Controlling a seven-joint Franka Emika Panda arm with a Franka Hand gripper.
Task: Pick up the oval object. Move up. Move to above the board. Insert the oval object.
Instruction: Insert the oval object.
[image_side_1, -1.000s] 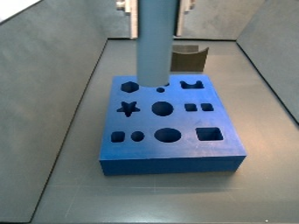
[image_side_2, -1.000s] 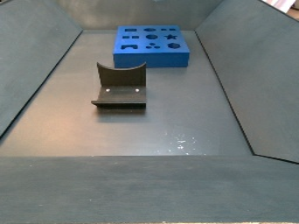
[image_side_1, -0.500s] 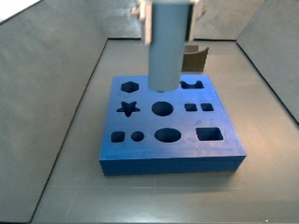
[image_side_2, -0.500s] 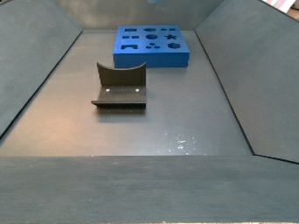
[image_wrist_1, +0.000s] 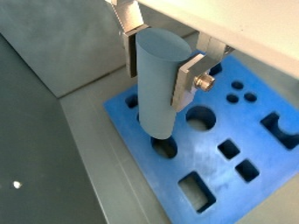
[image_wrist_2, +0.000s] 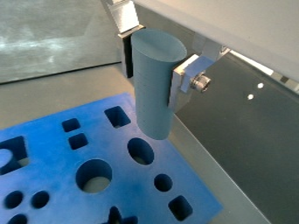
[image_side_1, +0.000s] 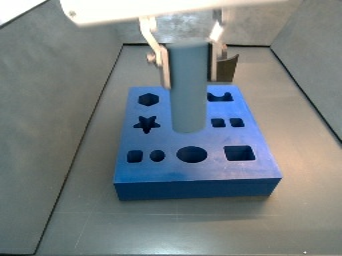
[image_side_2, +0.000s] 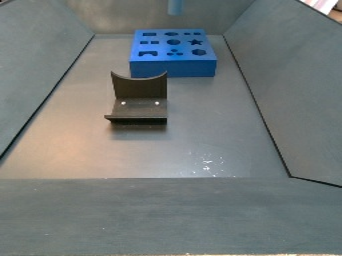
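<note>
My gripper (image_wrist_1: 159, 68) is shut on the oval object (image_wrist_1: 158, 87), a tall light blue-grey peg held upright between both silver fingers. It hangs just above the bright blue board (image_wrist_1: 246, 188), its lower end close over a dark hole (image_wrist_1: 170, 150). In both wrist views the peg (image_wrist_2: 155, 83) covers part of the board (image_wrist_2: 59, 166), with an oval hole (image_wrist_2: 140, 151) just beyond its tip. In a side view the gripper (image_side_1: 189, 58) holds the peg (image_side_1: 190, 95) over the board's middle (image_side_1: 254, 175).
The dark fixture (image_side_2: 138, 98) (image_side_1: 229, 66) stands on the grey floor in front of the board (image_side_2: 158, 68) in a side view, and shows behind the board in a side view. Grey bin walls (image_side_1: 60, 110) slope up on all sides.
The gripper has come down with the peg. Its white body and fingers now show in the side view, and the peg's lower end is nearer the board.
</note>
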